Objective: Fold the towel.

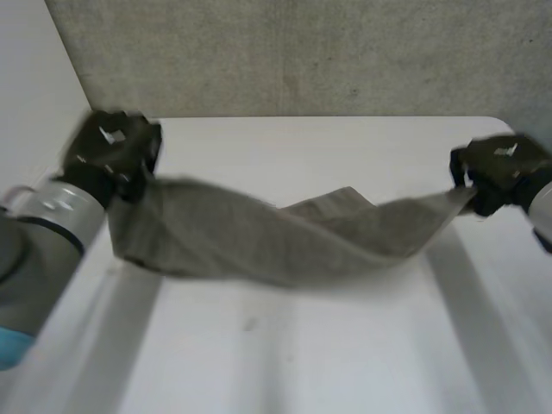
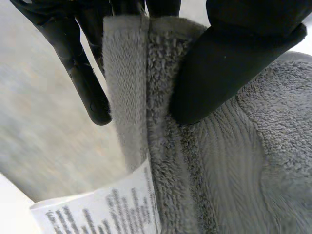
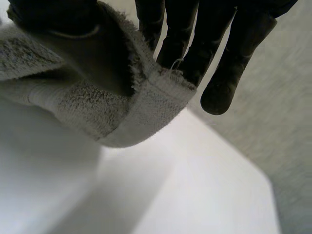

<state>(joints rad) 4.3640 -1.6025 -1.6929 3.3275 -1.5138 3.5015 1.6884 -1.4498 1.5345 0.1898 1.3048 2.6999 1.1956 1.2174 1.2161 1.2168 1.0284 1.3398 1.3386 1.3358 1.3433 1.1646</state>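
Observation:
A grey towel (image 1: 267, 237) hangs stretched between my two hands above the white table (image 1: 302, 362), sagging in its middle. My left hand (image 1: 112, 151) pinches the towel's left end; in the left wrist view the thumb (image 2: 229, 63) presses the hem (image 2: 146, 97) against the fingers (image 2: 83, 73), and a white care label (image 2: 102, 209) hangs below. My right hand (image 1: 500, 172) pinches the right corner; in the right wrist view the towel corner (image 3: 146, 107) sits between thumb and fingers (image 3: 234, 63).
A grey wall (image 1: 302, 52) stands behind the table's far edge. The table's rounded far right corner (image 1: 500, 121) lies close under my right hand. Bare table surface spreads in front of the towel.

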